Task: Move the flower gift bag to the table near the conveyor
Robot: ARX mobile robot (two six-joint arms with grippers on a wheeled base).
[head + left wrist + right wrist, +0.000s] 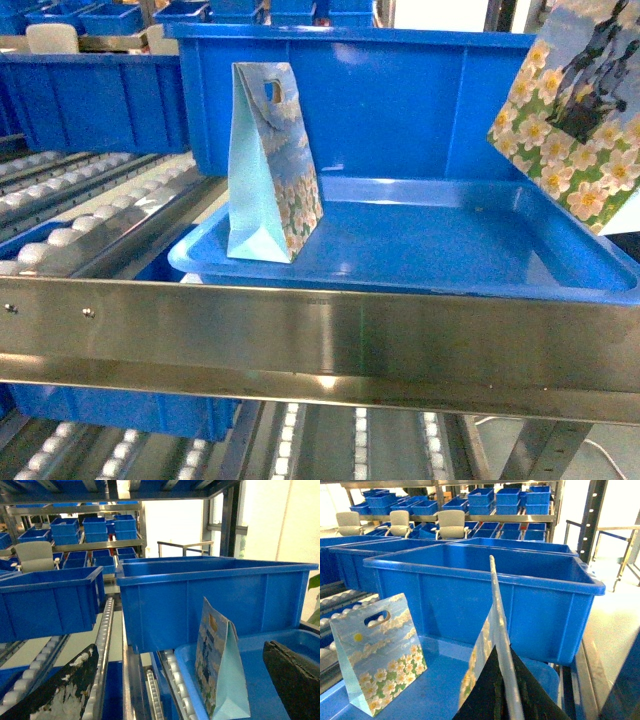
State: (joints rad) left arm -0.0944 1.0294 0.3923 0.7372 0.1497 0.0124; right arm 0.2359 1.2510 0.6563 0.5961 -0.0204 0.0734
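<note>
Right pincer (507, 692) clamped on lifted floral paper gift bag (575, 120) | second floral bag (272, 165) upright, shallow blue plastic tray's (450, 250) left edge | left pincer (175, 690) spread wide, empty.

Cool, bluish light fills all three views. In the head view, overhead light leaves a bright vertical streak of glare on the steel rail (330, 345) and pale reflections on the shallow blue tray (470, 250), near its right edge. The left wrist view has a blown-out white window (172, 527) behind the rack, so the bins before it look darker. Its dark near fingers (60, 690) are soft and out of focus. The right wrist view is evenly bright, washed out along its right edge.
</note>
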